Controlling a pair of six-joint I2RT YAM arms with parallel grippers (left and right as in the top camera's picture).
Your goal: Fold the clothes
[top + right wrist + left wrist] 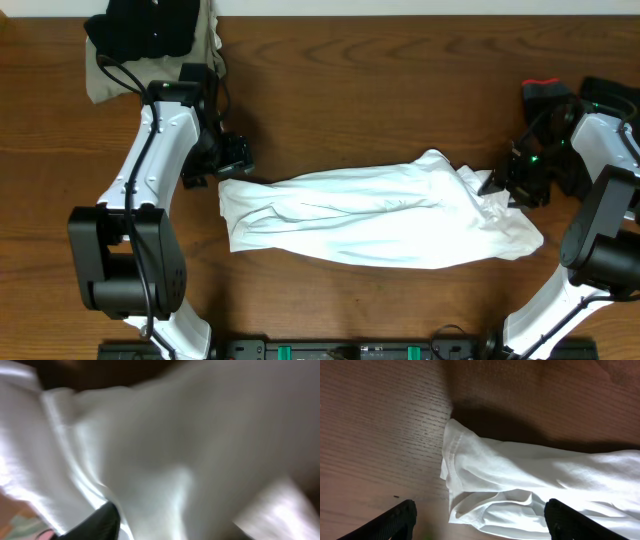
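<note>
A plain white shirt (370, 215) lies bunched in a long wrinkled band across the middle of the wooden table (380, 80). My left gripper (235, 160) hovers at the shirt's left end. In the left wrist view it (480, 507) is open, its black fingers (400, 517) straddling the shirt's folded hem (470, 505) without touching it. My right gripper (500, 185) is at the shirt's right end. The right wrist view is blurred and filled with white cloth (175, 435). One dark finger (97, 522) shows against the cloth and the other is hidden.
A heap of black clothes (150, 30) over a khaki one (100, 85) sits at the back left corner beside the left arm. A black object with a red part (545, 95) rests at the back right.
</note>
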